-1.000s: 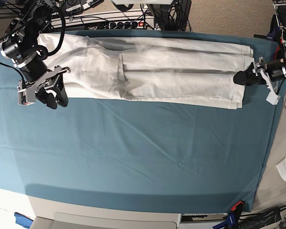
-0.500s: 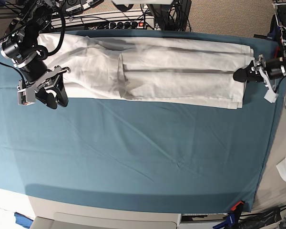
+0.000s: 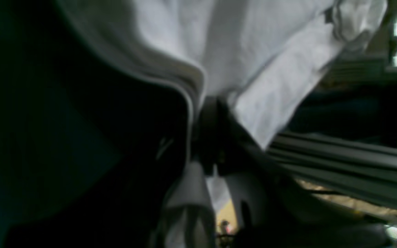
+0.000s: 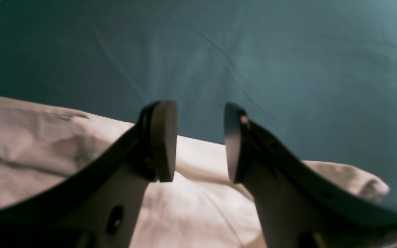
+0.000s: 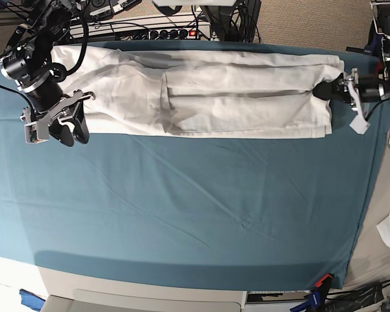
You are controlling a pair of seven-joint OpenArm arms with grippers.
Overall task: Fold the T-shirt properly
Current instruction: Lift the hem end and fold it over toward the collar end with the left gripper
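The T-shirt [image 5: 201, 97] lies as a long white band across the far side of the bench, from about ten o'clock to two o'clock in the base view, on the large teal cloth [image 5: 195, 214] that covers the bench. It appears already doubled lengthwise, with a vertical edge showing near its middle, so the remaining work is probably to bring its ends together.

The left pincer [image 5: 329, 90] sits at the shirt's three-o'clock end, pressed together on the hem there; in the left wrist view, stacked white layers [image 3: 198, 89] run straight into the dark closed tips, so it seems to be pinching several plies at once, likely to carry that end over.

The right pincer [image 4: 198, 141] hangs spread just above the shirt's nine-o'clock end, near its front edge, gripping nothing. Its flat dark pads [image 4: 164, 137] face each other with a clear gap, seemingly ready to take that corner.

The cotton looks soft, thin and lightly creased, with limp folds and rounded hemmed edges; the teal cloth is smoother, with shallow wrinkles.
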